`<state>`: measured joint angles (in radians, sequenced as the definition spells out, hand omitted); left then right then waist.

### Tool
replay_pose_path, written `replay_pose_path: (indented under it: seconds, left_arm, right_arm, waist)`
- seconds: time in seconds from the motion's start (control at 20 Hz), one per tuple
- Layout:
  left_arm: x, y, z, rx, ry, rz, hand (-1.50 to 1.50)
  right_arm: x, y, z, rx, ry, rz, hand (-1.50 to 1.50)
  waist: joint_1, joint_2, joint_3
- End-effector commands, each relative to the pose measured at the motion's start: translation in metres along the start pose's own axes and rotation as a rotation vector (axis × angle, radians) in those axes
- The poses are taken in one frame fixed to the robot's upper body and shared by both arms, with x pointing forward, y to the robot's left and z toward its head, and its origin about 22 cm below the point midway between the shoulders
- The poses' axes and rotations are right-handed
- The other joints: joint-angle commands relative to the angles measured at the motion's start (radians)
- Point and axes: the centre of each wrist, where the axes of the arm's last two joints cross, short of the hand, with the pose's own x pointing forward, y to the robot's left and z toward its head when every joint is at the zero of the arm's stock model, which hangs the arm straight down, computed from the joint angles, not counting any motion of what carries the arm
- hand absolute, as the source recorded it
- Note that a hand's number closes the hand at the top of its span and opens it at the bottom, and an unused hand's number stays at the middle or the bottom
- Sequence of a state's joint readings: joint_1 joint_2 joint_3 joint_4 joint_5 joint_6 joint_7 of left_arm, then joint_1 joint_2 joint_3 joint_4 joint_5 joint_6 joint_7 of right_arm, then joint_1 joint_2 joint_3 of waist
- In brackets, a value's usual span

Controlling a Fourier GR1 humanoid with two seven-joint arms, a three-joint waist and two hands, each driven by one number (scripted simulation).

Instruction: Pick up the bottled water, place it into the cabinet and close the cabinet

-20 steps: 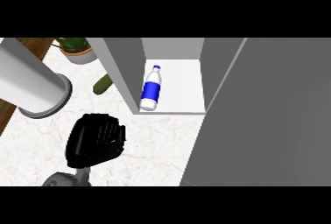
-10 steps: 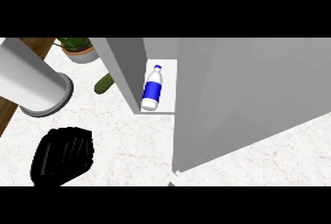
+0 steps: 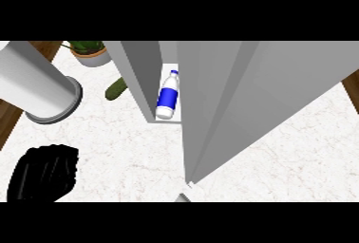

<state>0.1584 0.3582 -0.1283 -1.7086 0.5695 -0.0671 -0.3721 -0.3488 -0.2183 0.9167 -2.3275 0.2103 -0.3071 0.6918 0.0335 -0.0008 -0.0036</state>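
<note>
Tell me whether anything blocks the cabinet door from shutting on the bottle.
Nothing visible does. The bottled water lies inside the cabinet, behind its front edge, and the door covers most of the opening, leaving a narrow gap. The left hand is low on the counter, away from that gap.

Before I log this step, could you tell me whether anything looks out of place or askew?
The bottled water lies on its side inside the cabinet, cap toward the back, rather than standing. The cabinet door is partly swung across the opening, not shut. Nothing looks spilled or damaged.
</note>
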Motion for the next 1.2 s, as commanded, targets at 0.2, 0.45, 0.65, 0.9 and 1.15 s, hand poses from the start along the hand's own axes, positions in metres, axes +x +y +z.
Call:
replay_pose_path:
  seconds: [0.2, 0.45, 0.65, 0.9, 1.15]
  left_arm:
    - [0.018, 0.012, 0.005, -0.001, -0.008, -0.011, 1.5]
    - [0.02, 0.028, 0.023, -0.038, 0.0, -0.002, 1.5]
    - [0.038, 0.044, 0.022, -0.04, 0.012, -0.027, 1.5]
    - [0.022, 0.062, 0.028, -0.015, -0.002, 0.001, 1.5]
    - [0.033, 0.055, 0.028, -0.016, 0.0, -0.005, 1.5]
  right_arm:
    - [0.003, 0.001, -0.081, -0.148, -0.011, -0.077, 1.5]
    - [-0.02, -0.022, -0.135, -0.192, 0.074, -0.171, 1.5]
    - [-0.037, -0.059, -0.165, -0.149, 0.144, -0.256, 1.5]
    - [-0.075, -0.095, -0.192, -0.126, 0.135, -0.269, 1.5]
    - [-0.102, -0.141, -0.197, -0.153, 0.172, -0.222, 1.5]
  waist:
    - [0.021, 0.007, 0.001]
    - [0.022, 0.009, 0.002]
    - [0.013, 0.01, 0.004]
    - [-0.009, 0.01, 0.003]
    - [0.001, 0.014, 0.003]
